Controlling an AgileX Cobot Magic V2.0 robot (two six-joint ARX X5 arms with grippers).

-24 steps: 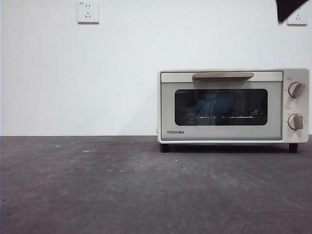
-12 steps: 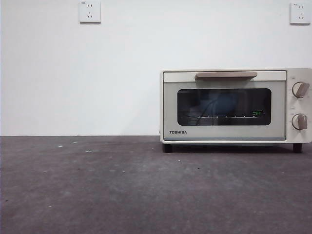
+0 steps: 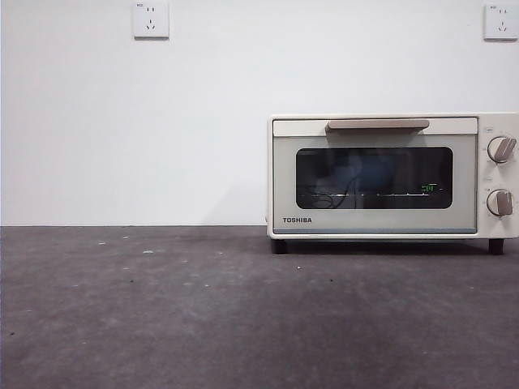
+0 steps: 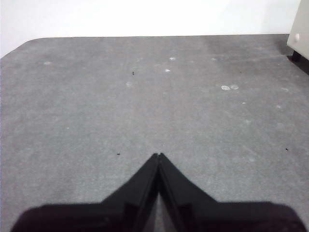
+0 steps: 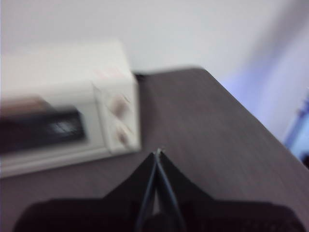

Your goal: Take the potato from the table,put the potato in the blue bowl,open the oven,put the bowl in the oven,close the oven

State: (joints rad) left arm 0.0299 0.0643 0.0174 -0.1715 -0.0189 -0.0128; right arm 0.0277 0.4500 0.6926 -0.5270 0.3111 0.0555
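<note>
The cream-white Toshiba oven (image 3: 389, 177) stands on the table (image 3: 203, 316) at the right, its dark glass door closed under the tan bar handle (image 3: 377, 124). A dim blue shape shows through the glass, too faint to name. The potato and the blue bowl are not plainly in view. My left gripper (image 4: 158, 155) is shut and hovers over bare table. My right gripper (image 5: 158, 152) is shut too, raised to the side of the oven (image 5: 63, 101) near its two knobs; that view is blurred.
A white wall with two sockets (image 3: 151, 19) (image 3: 500, 21) rises behind the table. One oven foot (image 4: 296, 56) shows at the edge of the left wrist view. The table's rounded far edge (image 5: 203, 72) lies beyond the oven.
The black arm tip at the top right corner has gone out of the front view. The whole picture has drifted slightly to the right.
</note>
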